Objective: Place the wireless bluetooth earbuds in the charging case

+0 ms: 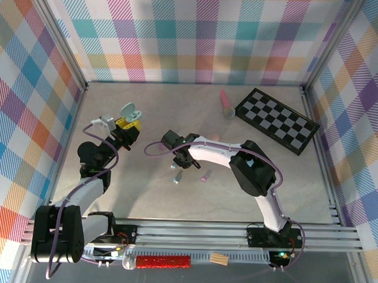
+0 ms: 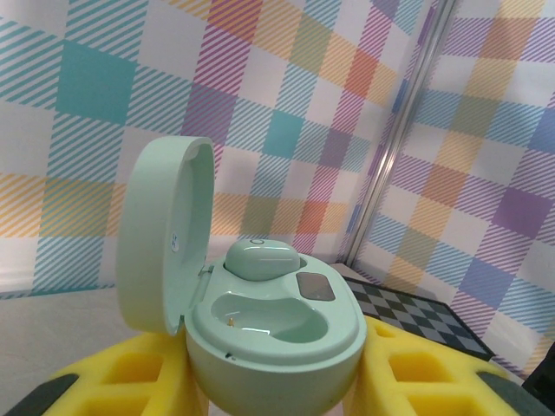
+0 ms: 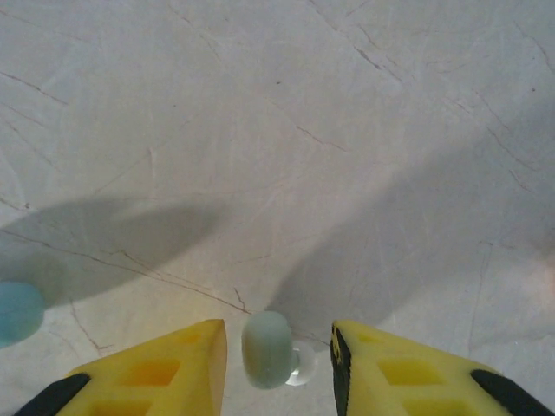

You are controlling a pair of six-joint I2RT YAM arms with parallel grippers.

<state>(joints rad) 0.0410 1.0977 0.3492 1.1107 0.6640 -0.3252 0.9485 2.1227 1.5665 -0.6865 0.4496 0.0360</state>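
The left gripper (image 1: 126,130) pinches the green charging case (image 2: 277,347) between its yellow fingers (image 2: 113,381). The lid (image 2: 165,234) is open and stands up on the left side of the case. Inside the case are two little beds. The back bed holds one green earbud (image 2: 260,257). The front bed (image 2: 273,319) is bare.

The right gripper (image 3: 279,329) points down at the table (image 3: 277,130). Its two yellow pads (image 3: 173,373) are spread apart. A second green earbud (image 3: 266,348) lies on the table right between them, with a small gap on each side, so neither pad touches it. A blue earbud (image 3: 17,310) lies on the table near it, off to one side. From above, a pink earbud (image 1: 206,176) lies near this gripper too.
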